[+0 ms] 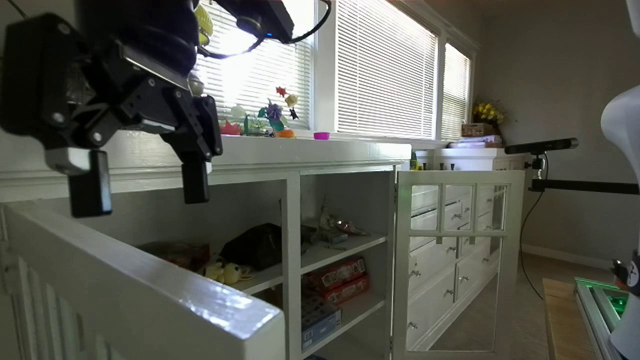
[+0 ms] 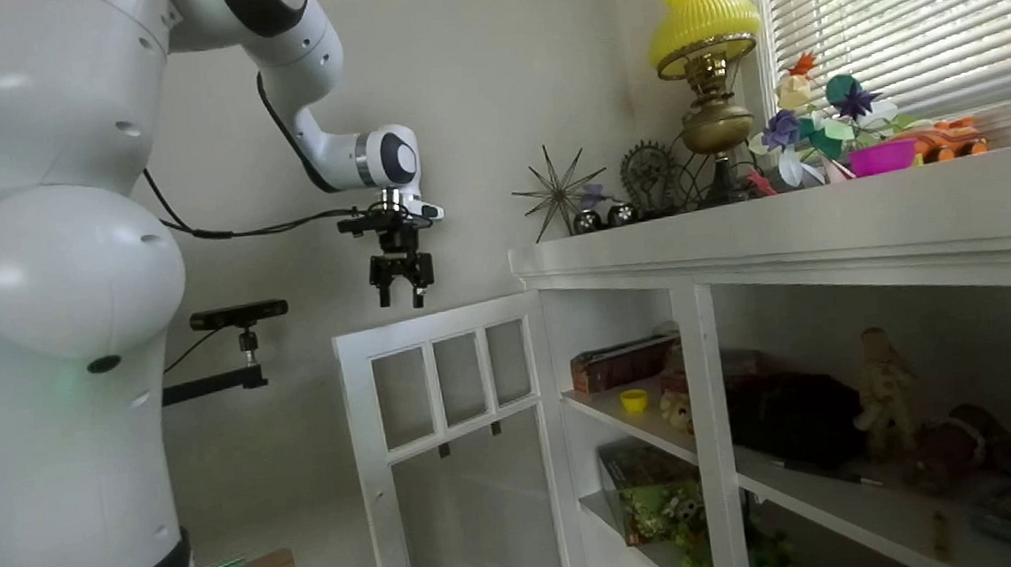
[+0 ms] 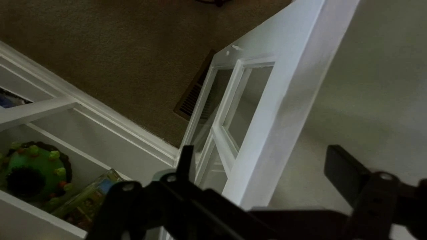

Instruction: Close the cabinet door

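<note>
A white cabinet door with small glass panes stands open under my gripper. It shows in both exterior views [image 1: 150, 280] [image 2: 437, 328], and its top edge [image 3: 283, 133] runs slantwise between my fingers in the wrist view. The white cabinet [image 1: 291, 240] [image 2: 706, 412] beside it has open shelves. My gripper is open and empty, pointing down, in both exterior views [image 1: 145, 187] [image 2: 401, 298] and in the wrist view [image 3: 263, 161]. The fingertips appear slightly above the door's top edge; I see no contact. The door's lower part is hidden in the wrist view.
A second glass-paned door [image 1: 400, 280] stands open farther along the cabinet. The ledge above holds a yellow lamp [image 2: 705, 20], a metal starburst [image 2: 559, 193] and paper flowers [image 1: 274, 111]. A camera on a bracket [image 2: 239, 315] stands near the arm's base. Toys fill the shelves.
</note>
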`<move>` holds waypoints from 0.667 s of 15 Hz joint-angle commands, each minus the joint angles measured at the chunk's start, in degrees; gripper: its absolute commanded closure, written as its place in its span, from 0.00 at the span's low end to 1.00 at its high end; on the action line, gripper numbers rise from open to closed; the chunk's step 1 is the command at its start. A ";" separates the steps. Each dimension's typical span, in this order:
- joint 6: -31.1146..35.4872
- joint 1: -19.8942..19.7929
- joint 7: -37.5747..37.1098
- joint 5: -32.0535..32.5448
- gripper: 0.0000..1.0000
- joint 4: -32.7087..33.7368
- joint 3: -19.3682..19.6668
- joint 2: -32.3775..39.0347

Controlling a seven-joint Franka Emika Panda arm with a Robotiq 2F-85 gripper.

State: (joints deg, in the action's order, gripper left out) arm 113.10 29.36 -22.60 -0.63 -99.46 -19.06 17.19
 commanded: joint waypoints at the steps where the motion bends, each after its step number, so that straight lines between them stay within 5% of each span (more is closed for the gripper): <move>1: 0.76 -0.28 0.43 -1.80 0.00 -0.67 -0.62 0.90; 10: 0.61 0.61 -0.05 0.10 0.00 -1.50 -0.04 3.90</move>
State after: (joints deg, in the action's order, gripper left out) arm 113.10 29.58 -22.60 -0.68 -100.42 -19.41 20.99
